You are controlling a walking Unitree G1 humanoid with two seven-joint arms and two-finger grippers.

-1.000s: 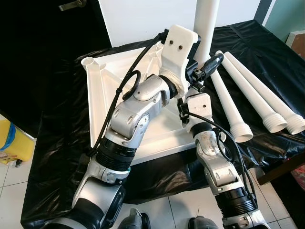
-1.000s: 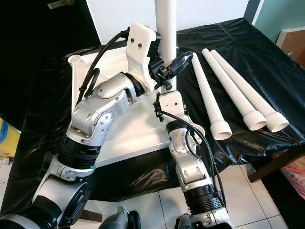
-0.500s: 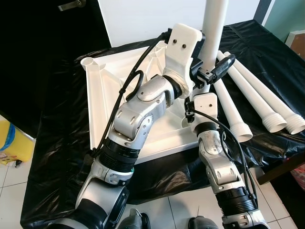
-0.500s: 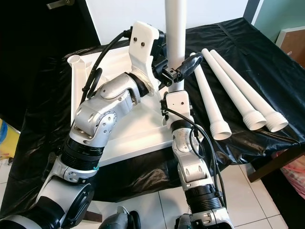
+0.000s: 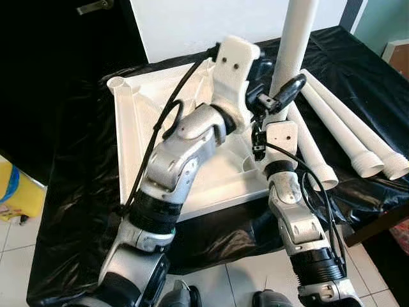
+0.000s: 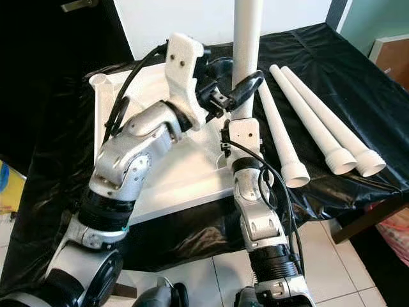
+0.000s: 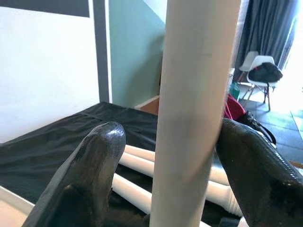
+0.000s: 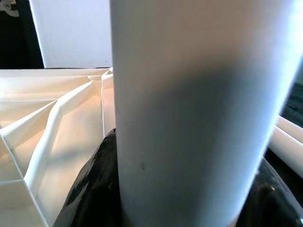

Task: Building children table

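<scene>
A white table top lies upside down on black plastic sheeting. One white table leg stands upright at the top's near right corner. My left gripper is open around this leg partway up. In the left wrist view its black fingers flank the leg. My right gripper is shut on the same leg lower down, just above the table top. In the right wrist view the leg is very close, with the ribbed underside beside it.
Three loose white legs lie side by side on the sheeting right of the table top. An empty leg socket stands at the top's far left corner. A yellow object sits on the tiled floor at left.
The upright leg has shifted to the right with my right gripper on it. My right wrist has swung with it.
</scene>
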